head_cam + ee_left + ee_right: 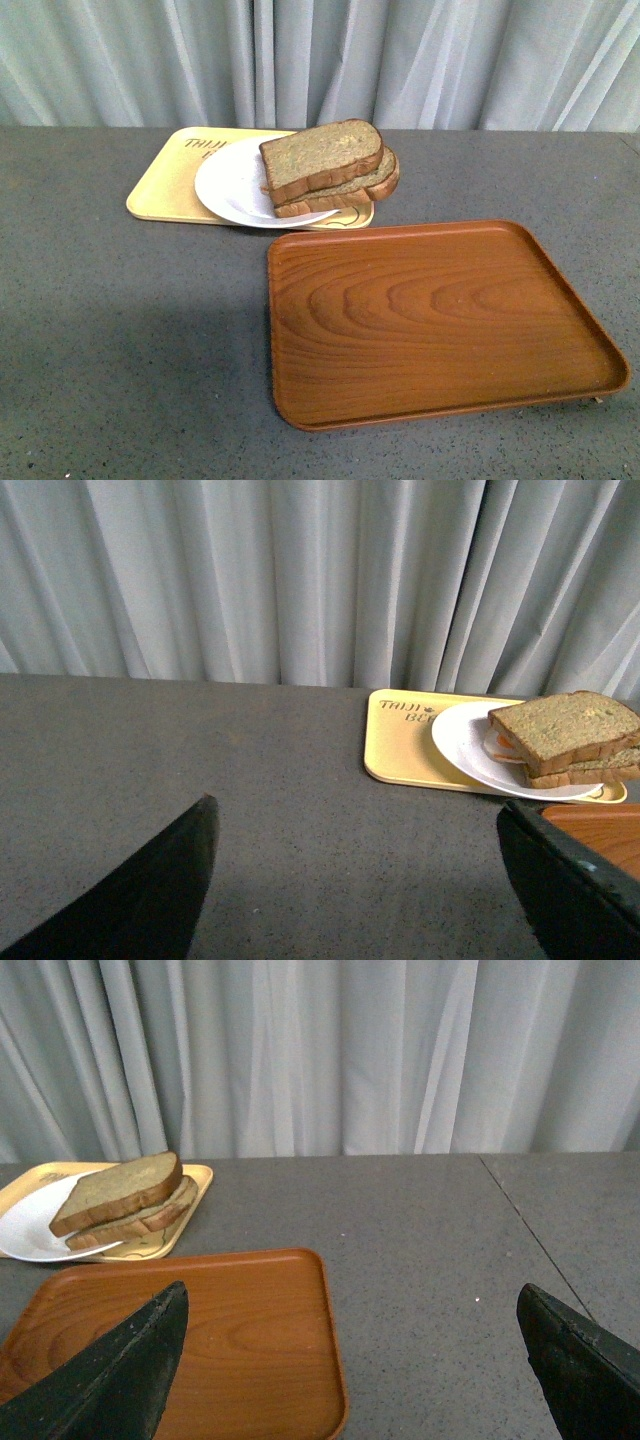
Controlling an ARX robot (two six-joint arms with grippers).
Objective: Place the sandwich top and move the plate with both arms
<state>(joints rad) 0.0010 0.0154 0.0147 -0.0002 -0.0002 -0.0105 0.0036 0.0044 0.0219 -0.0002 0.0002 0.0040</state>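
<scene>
Nearest us on the speckled grey tabletop (130, 350) lies the rectangular brown wood-grain tray (440, 320), bare on its surface. Neither of our arms shows in the front view. Through each wrist view we see our left gripper (370, 890) and our right gripper (350, 1370) only as two dark finger edges spread wide apart with nothing between them, both hanging over the table. Beyond the wooden tray sits the flat yellow rectangular tray with dark lettering (165, 190), and on it rests the round shallow white plate (225, 185), its near rim overhanging the tray's edge. On the plate's right part the thick brown bread slice, the sandwich top (320, 155), lies on a thinner brown slice (375, 185). Pale pleated curtains (320, 60) close the background.
</scene>
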